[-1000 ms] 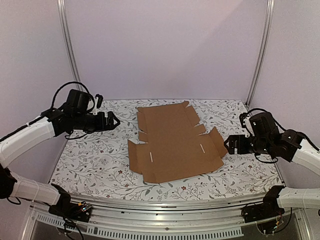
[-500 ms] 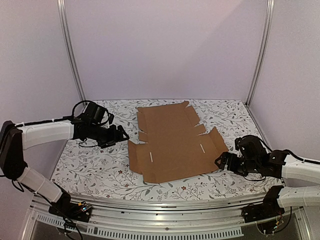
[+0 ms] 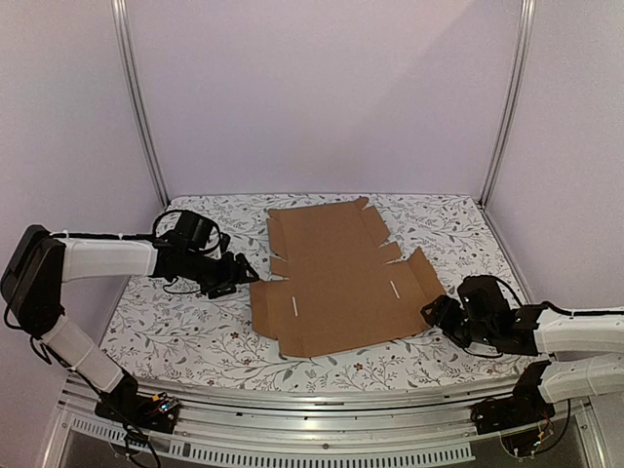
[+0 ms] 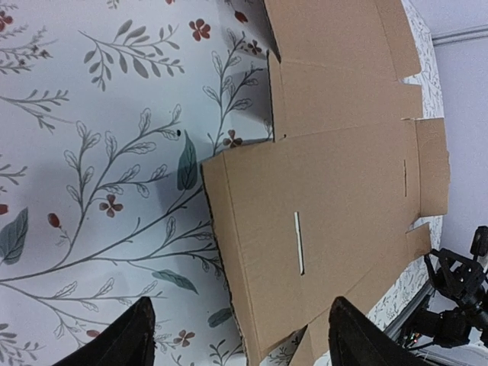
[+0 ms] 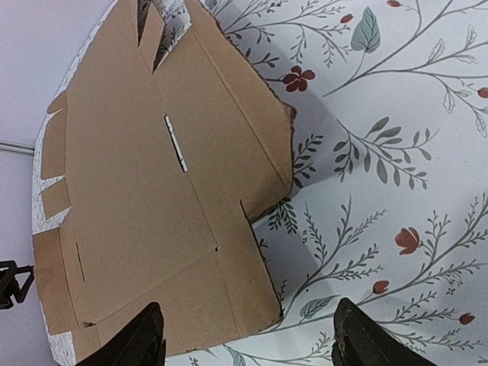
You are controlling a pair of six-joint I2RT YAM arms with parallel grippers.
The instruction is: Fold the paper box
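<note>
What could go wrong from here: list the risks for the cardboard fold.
The paper box lies flat on the table, so the open left pincer and right pincer, low at its opposite edges, may shove it instead of getting under a flap. Pushing from both sides could buckle it off its creases.

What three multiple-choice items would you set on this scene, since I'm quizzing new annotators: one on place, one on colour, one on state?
1. Where is the cardboard sheet?
A. On the table, between the left gripper and the right gripper
B. Held aloft in one gripper
C. Propped against the back wall

2. What colour is the sheet?
A. White
B. Brown
C. Blue

3. What state is it in?
A. Closed box
B. Crumpled
C. Flat, unfolded

Answers:
1 A, it lies on the table with a gripper at each side.
2 B, it is plain brown board.
3 C, its flaps lie flat in the top view.
</note>
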